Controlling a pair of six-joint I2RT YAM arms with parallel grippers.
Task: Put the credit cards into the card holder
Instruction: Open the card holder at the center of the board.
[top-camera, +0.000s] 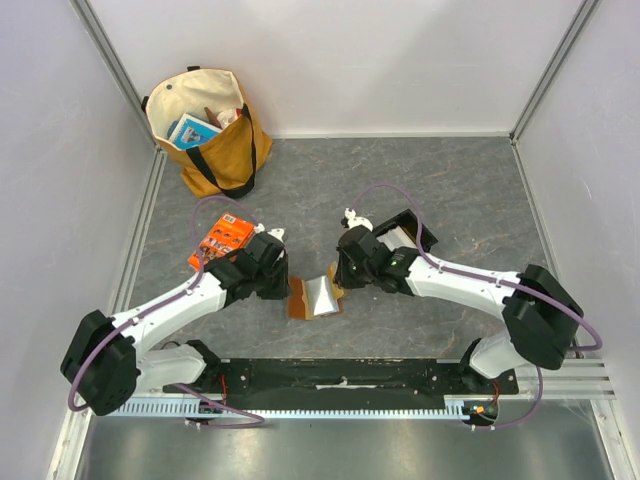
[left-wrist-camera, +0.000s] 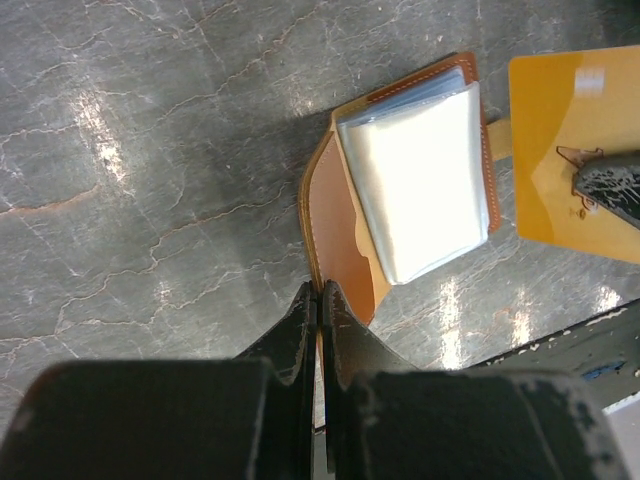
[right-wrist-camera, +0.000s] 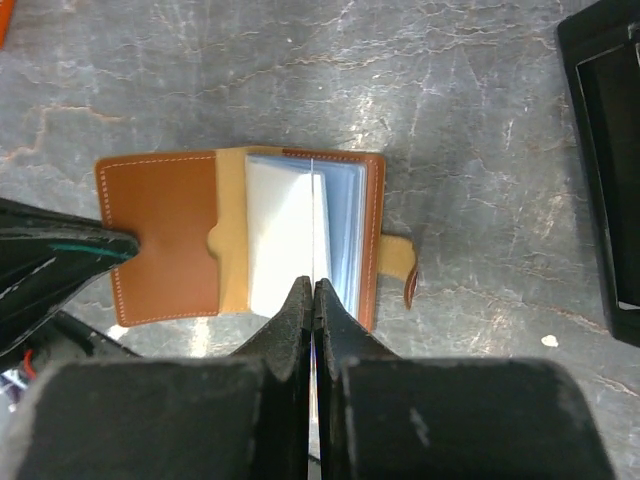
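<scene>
The card holder (top-camera: 315, 297) lies open on the table between both grippers: tan-brown leather with clear plastic sleeves (left-wrist-camera: 420, 180). My left gripper (left-wrist-camera: 320, 290) is shut on the edge of its left cover (right-wrist-camera: 160, 235), and it also shows in the top view (top-camera: 285, 290). My right gripper (right-wrist-camera: 314, 285) is shut on a thin credit card (right-wrist-camera: 313, 200), held edge-on upright over the sleeves. The card's face looks amber-yellow in the left wrist view (left-wrist-camera: 560, 130). The right gripper sits at the wallet's right side in the top view (top-camera: 340, 283). The snap strap (right-wrist-camera: 400, 265) sticks out to the right.
A black open tray (top-camera: 410, 232) stands behind the right gripper, and shows at the right edge of the right wrist view (right-wrist-camera: 605, 170). An orange printed packet (top-camera: 222, 238) lies behind the left arm. A tan tote bag (top-camera: 210, 130) stands at the back left. Walls enclose the table.
</scene>
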